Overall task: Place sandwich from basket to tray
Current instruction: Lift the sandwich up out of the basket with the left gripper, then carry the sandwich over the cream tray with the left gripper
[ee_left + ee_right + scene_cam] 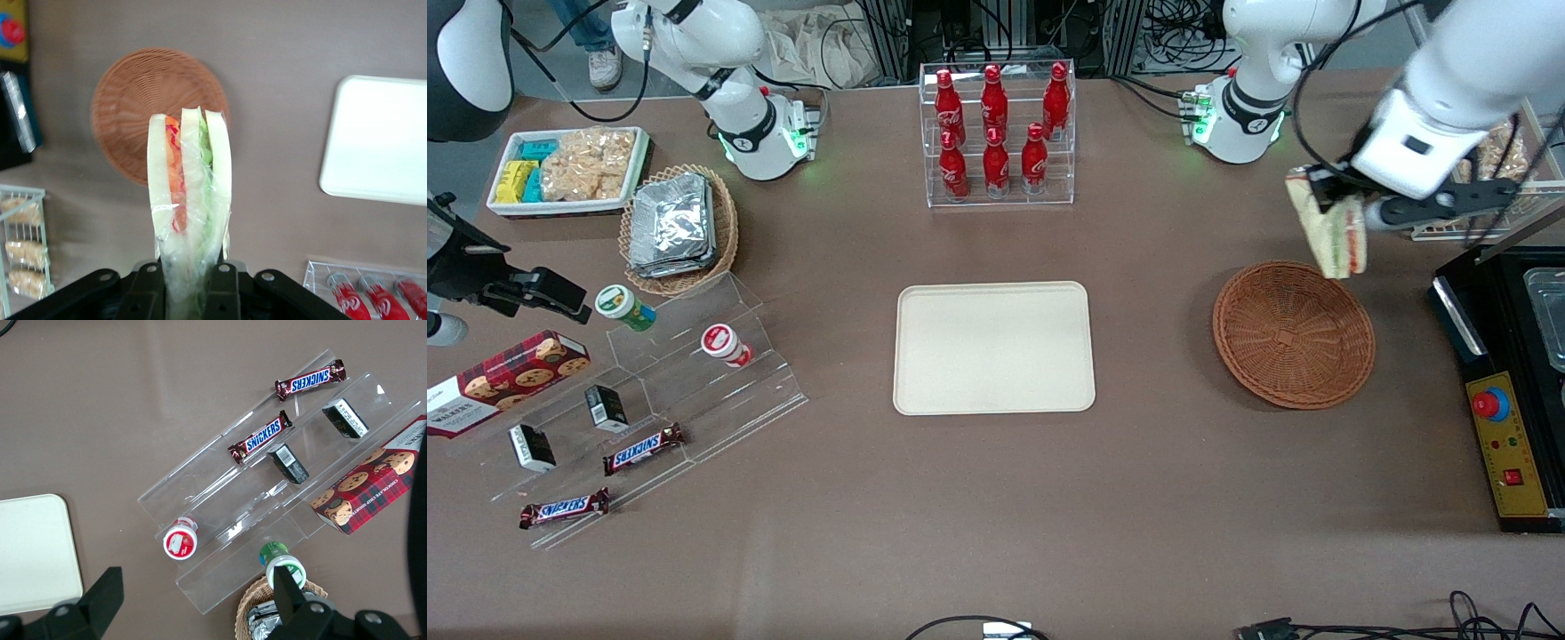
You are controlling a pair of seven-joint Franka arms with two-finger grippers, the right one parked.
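Wrapped in clear film, the sandwich (190, 193) fills the wrist camera's near view, pinched at its narrow end by the gripper (189, 283), whose fingers are closed on the wrapping. It hangs point-up from that grip with its cut face showing the layers – a hold on the film tail rather than the bread, probably so the filling is not crushed.

From the front, the gripper (1327, 197) holds the sandwich (1332, 233) in the air high above the basket's (1294, 333) rim, on the side farther from the front camera. The basket looks empty, so I judge the lift done and the carry to the tray (994, 348) as what is left.

Taking the basket as the landmark: the tray lies well apart from it toward the parked arm's end – bare brown table between them, nothing in the path. A rack of red bottles (996, 120) stands farther from the front camera than that path, off the line. A black control box (1503, 400) sits just beside the basket, toward the working arm's end
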